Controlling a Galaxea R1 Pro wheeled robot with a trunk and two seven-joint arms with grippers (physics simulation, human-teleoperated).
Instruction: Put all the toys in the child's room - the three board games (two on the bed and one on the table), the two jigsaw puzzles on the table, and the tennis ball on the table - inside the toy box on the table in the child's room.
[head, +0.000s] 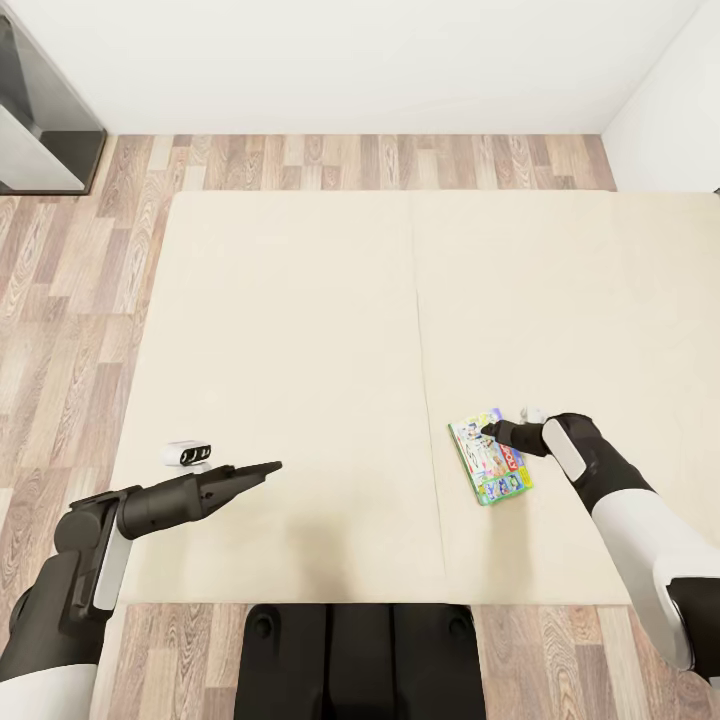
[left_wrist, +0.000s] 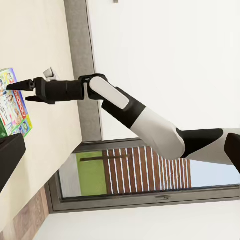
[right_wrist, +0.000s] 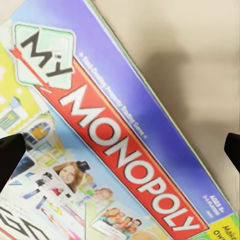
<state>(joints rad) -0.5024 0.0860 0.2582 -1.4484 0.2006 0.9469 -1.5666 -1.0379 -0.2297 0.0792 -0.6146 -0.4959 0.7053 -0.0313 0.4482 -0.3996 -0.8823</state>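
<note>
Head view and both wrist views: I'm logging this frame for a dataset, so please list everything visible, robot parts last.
Board game: one, My Monopoly cover in blue, red and green, flat on the mattress under the right gripper.
Bed: one, beige mattress with a centre seam, fills the middle.
Floor: wood planks, around the bed.
Walls: white, behind the bed.
Window: one, dark-framed.
Cabinet: one, grey, far left corner.
Right gripper: black, open, over the game's edge.
Left gripper: black, over bare mattress; opening unclear.
</note>
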